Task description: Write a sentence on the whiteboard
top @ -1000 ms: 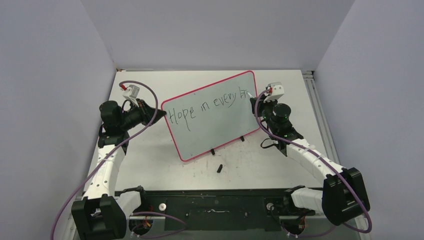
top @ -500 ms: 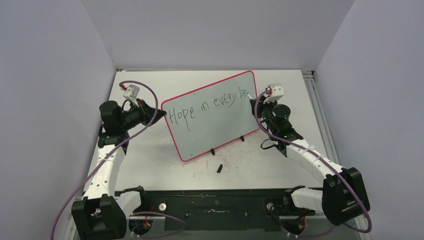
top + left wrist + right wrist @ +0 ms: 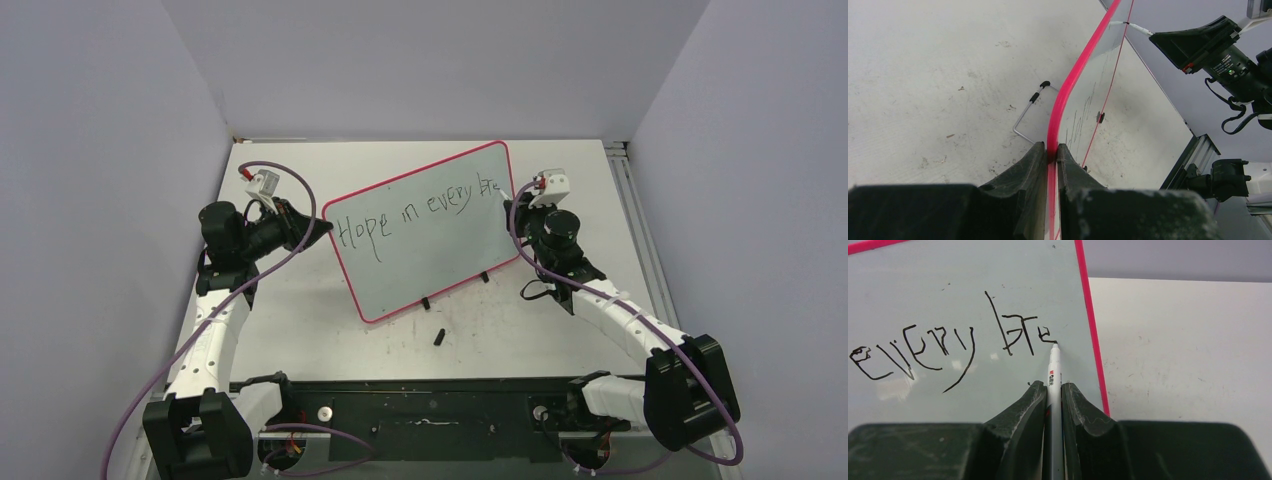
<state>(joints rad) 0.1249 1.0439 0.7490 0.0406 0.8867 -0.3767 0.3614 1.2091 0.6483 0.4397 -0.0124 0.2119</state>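
The whiteboard (image 3: 430, 250), pale grey with a red-pink rim, stands tilted on small black feet mid-table. The sentence (image 3: 415, 210) in black marker reads "Hope in every bre". My left gripper (image 3: 318, 228) is shut on the board's left rim; the left wrist view shows the rim (image 3: 1054, 125) pinched between its fingers. My right gripper (image 3: 520, 192) is shut on a white pen (image 3: 1052, 380). The pen tip touches the board just after the last "e", close to the right rim (image 3: 1093, 335). The lettering "every bre" (image 3: 948, 347) fills the right wrist view.
A small black pen cap (image 3: 439, 335) lies on the table in front of the board. A wire stand leg (image 3: 1028, 112) sticks out behind the board. Grey walls enclose the table on three sides. The arm bases sit on a black rail (image 3: 430, 410) at the near edge.
The lettering grew from "br" to "bre". My right gripper with the pen shifted slightly right along the board. The left arm has not moved.
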